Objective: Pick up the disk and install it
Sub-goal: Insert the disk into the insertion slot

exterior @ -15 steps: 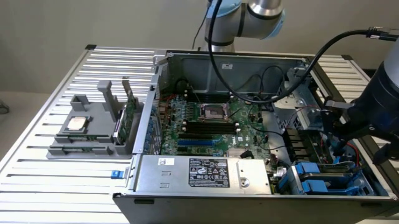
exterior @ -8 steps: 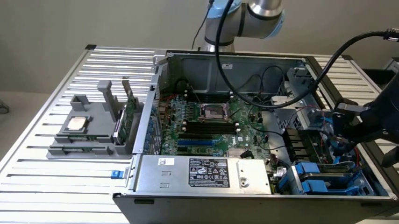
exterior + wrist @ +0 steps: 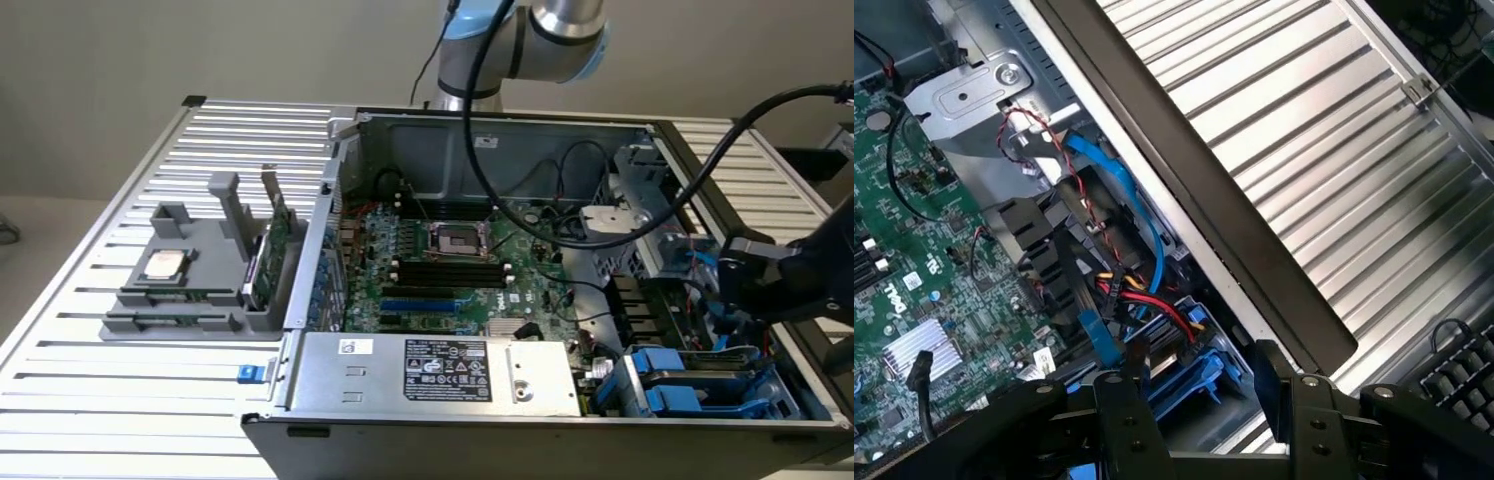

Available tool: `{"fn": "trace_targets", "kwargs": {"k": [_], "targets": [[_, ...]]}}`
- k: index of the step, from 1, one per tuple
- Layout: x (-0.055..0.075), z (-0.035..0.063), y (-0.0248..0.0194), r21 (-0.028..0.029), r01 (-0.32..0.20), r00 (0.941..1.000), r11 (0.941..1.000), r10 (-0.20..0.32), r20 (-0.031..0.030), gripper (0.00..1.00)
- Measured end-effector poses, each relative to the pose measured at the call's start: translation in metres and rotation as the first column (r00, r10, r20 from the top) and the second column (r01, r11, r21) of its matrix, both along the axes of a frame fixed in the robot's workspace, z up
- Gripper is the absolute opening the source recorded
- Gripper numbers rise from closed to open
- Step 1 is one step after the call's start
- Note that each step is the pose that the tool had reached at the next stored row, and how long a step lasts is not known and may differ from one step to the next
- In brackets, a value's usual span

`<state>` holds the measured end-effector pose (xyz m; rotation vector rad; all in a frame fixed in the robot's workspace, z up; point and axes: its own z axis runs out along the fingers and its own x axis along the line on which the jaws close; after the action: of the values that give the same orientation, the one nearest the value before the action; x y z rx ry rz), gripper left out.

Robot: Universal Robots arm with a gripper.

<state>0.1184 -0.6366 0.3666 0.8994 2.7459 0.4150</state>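
An open computer case [image 3: 400,405] lies on a slatted metal table [image 3: 160,380]. At the case's corner on the exterior view's right, a drive bay holds blue plastic carriers [image 3: 694,392]; I take one for the disk's frame, and its silver body is hidden. My black gripper [image 3: 742,300] hangs just above that bay. In the wrist view my gripper [image 3: 1196,372] is open, and the blue carrier [image 3: 1189,392] lies beyond the gap between its fingers. I cannot tell whether the fingers touch it.
Red, yellow and blue cables [image 3: 1149,300] cross the bay near the gripper. The case wall [image 3: 1184,190] runs close alongside. A grey power supply [image 3: 441,370] and green motherboard [image 3: 441,270] fill the case. A grey holder [image 3: 174,300] with a silver chip [image 3: 164,264] and green card [image 3: 274,262] stands on the exterior view's left.
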Motion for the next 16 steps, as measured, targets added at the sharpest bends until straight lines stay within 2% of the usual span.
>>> {"fn": "trace_targets", "kwargs": {"k": [4, 8, 12, 16], "targets": [[0.0, -0.0046, -0.0004, 0.0043, 0.044, 0.999, 0.999, -0.044, 0.0, 0.55], [0.0, -0.0082, -0.0005, 0.0046, 0.099, 0.9951, 0.9951, -0.099, -0.0004, 0.55], [0.0, -0.0112, -0.0005, 0.0045, 0.153, 0.9883, 0.9883, -0.153, -0.0012, 0.55], [0.0, -0.0144, -0.0005, 0.0044, 0.209, 0.978, 0.978, -0.209, -0.0021, 0.55]]}}
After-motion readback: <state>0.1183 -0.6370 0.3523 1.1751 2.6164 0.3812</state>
